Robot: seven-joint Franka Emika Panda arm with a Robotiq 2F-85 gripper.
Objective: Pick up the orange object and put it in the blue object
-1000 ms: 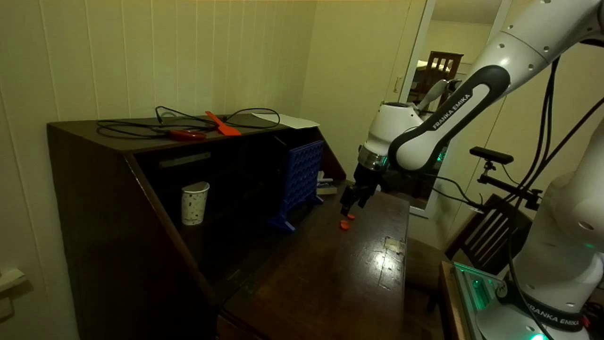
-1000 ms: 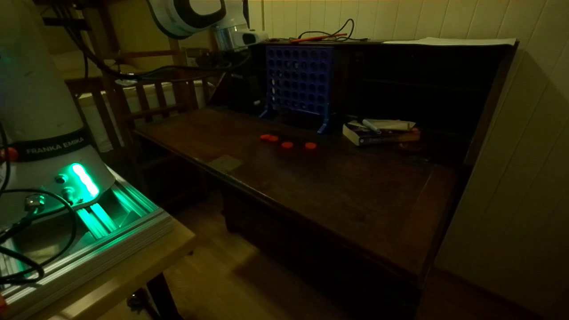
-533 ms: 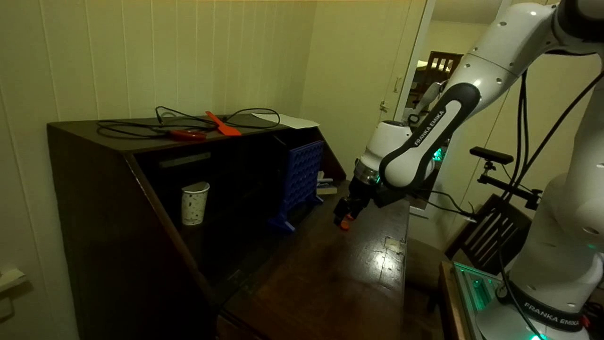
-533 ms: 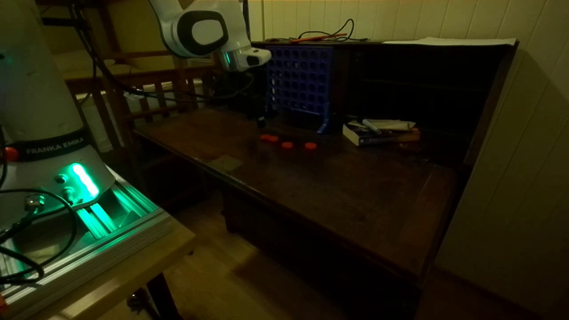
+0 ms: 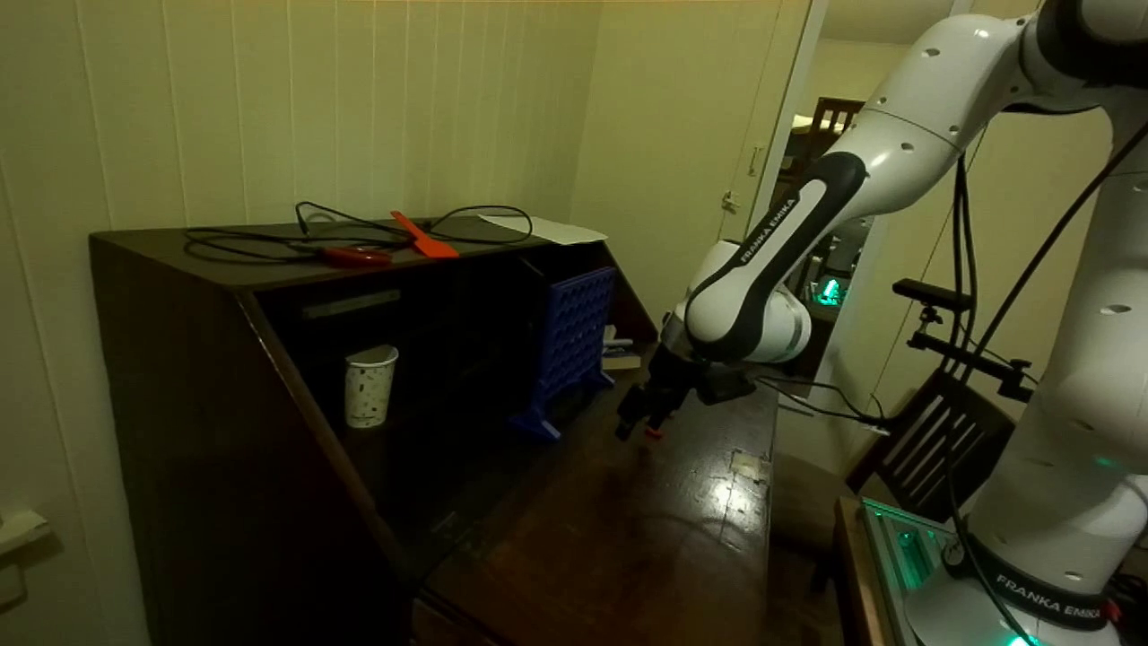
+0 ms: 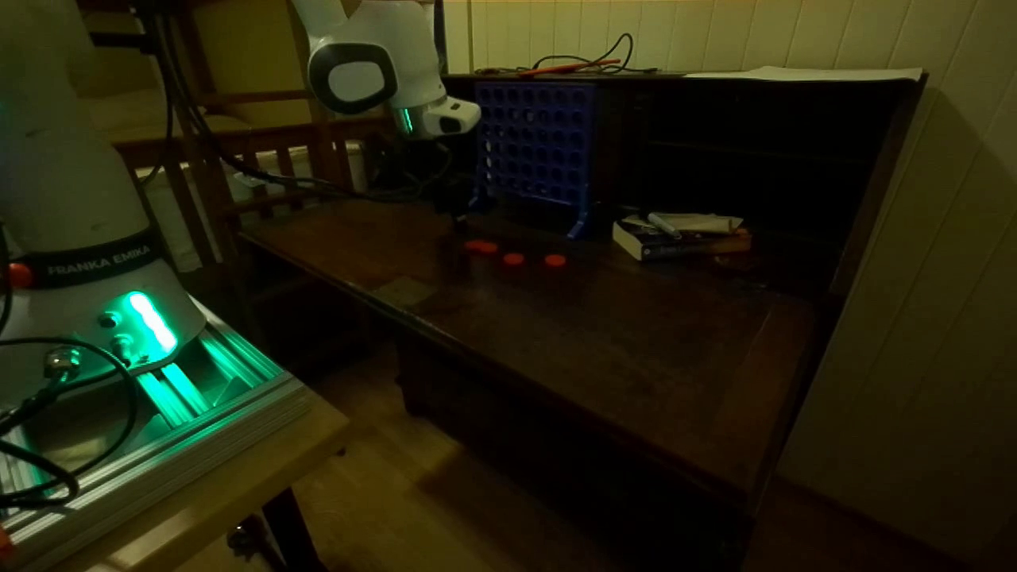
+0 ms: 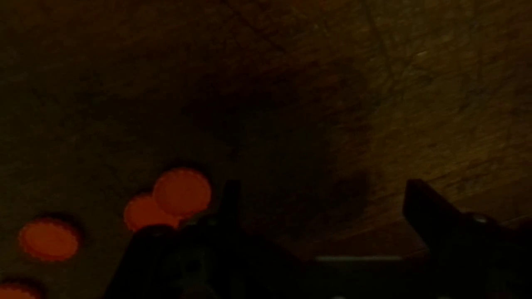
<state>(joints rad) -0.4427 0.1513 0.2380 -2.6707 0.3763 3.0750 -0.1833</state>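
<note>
Dark wooden surface (image 7: 449, 108), dim and faintly scratched, fills the wrist view. Across the lower frame the hand (image 7: 323, 182) stands with fingers well apart and nothing held. Four orange discs (image 7: 49, 239) lie at lower left, all outside the gap; two overlap, the upper disc (image 7: 182, 193) just beside the finger at frame left. Which one the task intends cannot be told. Relative to one second ago, the hand sits lower in both exterior views while the discs appear unmoved; this suggests an approach for grasping, with a shift toward the left of the wrist view probably required before closure. Beyond, upright at the centre of an exterior view, stands the blue grid frame (image 5: 578, 328), the presumed destination; no orange shows in it, so placement remains to be done. A speckled paper cup (image 5: 369, 390) stands left of centre in the recess of a dark cabinet (image 5: 188, 386). Farthest back, a pale panelled wall (image 5: 359, 108) spans the upper left.
</note>
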